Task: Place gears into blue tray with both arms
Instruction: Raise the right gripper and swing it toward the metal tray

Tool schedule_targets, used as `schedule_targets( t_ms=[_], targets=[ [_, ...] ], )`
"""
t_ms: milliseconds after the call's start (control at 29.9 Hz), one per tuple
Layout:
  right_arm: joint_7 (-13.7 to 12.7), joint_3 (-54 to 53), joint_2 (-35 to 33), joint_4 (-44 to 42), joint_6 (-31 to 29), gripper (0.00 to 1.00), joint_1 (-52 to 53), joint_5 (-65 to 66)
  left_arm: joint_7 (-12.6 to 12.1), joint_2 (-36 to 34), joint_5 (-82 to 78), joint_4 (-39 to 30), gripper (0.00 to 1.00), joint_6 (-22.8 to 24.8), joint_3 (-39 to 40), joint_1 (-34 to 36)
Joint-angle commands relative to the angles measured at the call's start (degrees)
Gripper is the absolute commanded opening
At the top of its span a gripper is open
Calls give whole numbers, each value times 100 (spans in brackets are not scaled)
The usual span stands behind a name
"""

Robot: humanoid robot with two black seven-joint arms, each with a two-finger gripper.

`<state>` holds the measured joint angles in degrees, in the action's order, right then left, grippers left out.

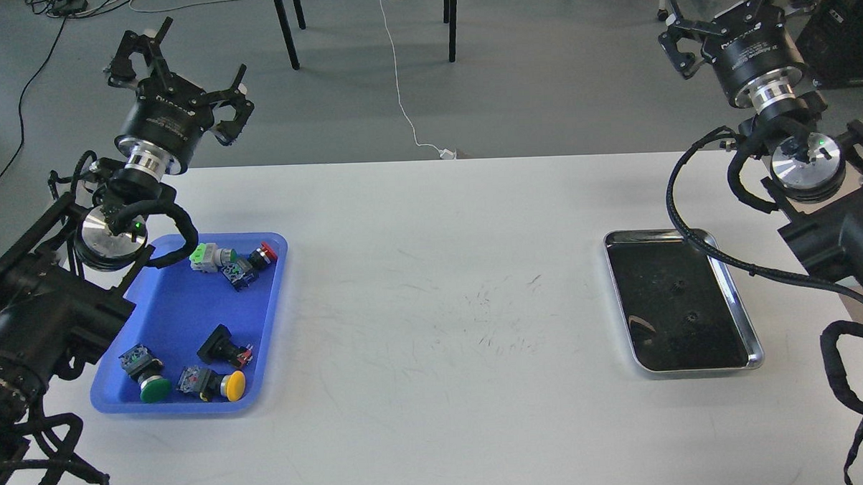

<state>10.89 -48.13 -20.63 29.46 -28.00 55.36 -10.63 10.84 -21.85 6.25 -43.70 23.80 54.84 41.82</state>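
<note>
Two tiny black gears lie in the steel tray (736,298) at the right: one gear (678,285) nearer the middle and another gear (690,317) just below it. The blue tray (183,316) sits at the left and holds several push-button switches (221,385). My left gripper (175,68) hangs open above the table's far left edge, behind the blue tray, holding nothing. High at the far right my right gripper (743,5) is open and empty, well behind the steel tray.
Thick black cable (697,240) from the right arm drapes over the steel tray's far right corner. Chair legs (288,28) and a white cord (397,78) are on the floor beyond the table. The white table (442,328) spans between the trays.
</note>
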Motion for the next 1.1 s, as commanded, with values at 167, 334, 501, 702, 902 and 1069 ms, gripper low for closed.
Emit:
schedule_targets(
  t_ms=[167,334,501,702,902,1069],
  targets=[
    [1,1620,-583,42,295,99,879,0,6,-346,17,-24,98,151,10,-148],
    [44,2982,-618,43,216,99,1792,0,15,-425,17,-42,98,151,18,-157],
    [62,4519,-601,69,0,99,2619,70,24,-443,26,-42,98,160,80,-297],
    [62,6112,-250,455,0,99,3516,982,76,-461,78,-16,98,169,89,-403],
    [150,7140,128,912,0,98,4035,2414,120,-452,78,-24,98,160,106,-394],
    [264,8081,243,1614,0,96,4264,3873,112,-461,78,-24,98,169,106,-386]
  ],
)
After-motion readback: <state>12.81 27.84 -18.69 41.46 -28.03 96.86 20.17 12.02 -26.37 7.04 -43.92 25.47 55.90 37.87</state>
